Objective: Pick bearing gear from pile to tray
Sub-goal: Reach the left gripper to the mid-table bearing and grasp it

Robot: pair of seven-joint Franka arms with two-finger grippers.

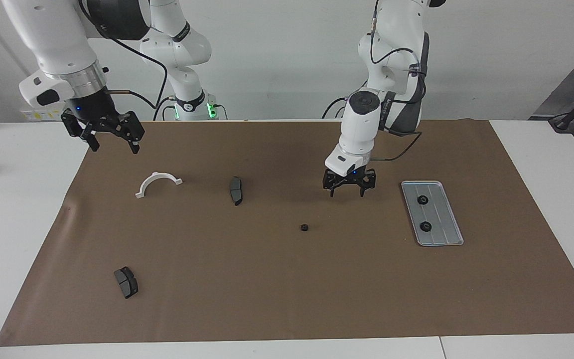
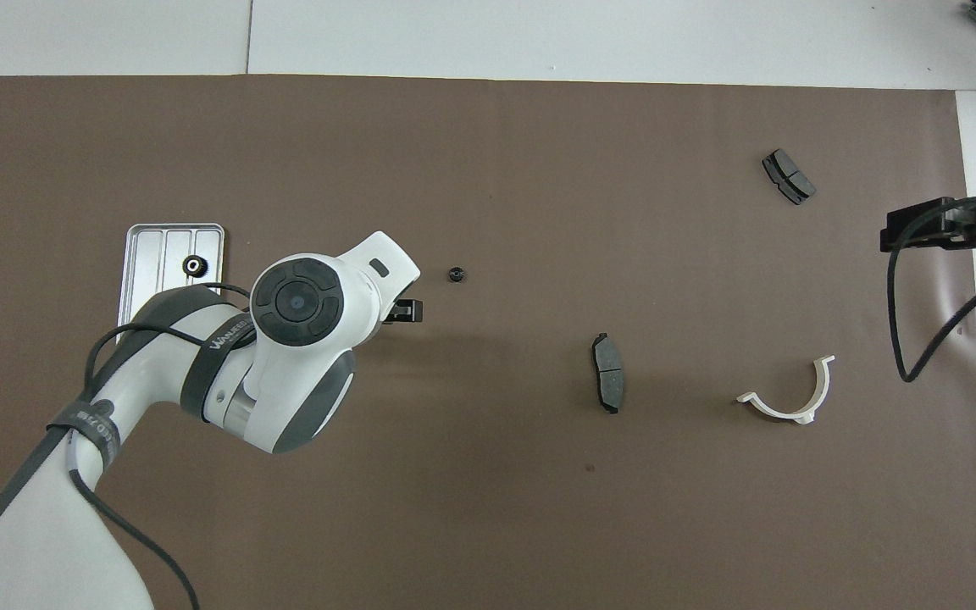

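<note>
Fingers (image 1: 332, 191) of the left gripper (image 1: 349, 191) stand apart, holding nothing, over bare brown mat (image 1: 287, 299) between the lone black gear (image 1: 304, 228) and the tray (image 1: 446, 238). Right gripper (image 1: 113, 144): raised over the mat's edge at the right arm's end, fingers likewise apart and empty. Lone gear: round, lying flat on the mat with no long axis to speak of, near the table's middle, well apart from the tray. Tray: silver-grey rectangle at the left arm's end, long axis and ridges running roughly from the robots outward, slightly skewed. Contents: two black gears, one (image 1: 422, 200) in the half nearer the robots, one (image 1: 425, 226) in the farther half, apart from each other. Other stock on the mat: white half-ring bracket (image 1: 158, 183) below the right gripper; one dark brake pad (image 1: 236, 190) beside it toward the middle; a second brake pad (image 1: 126, 282) farther from the robots.
</note>
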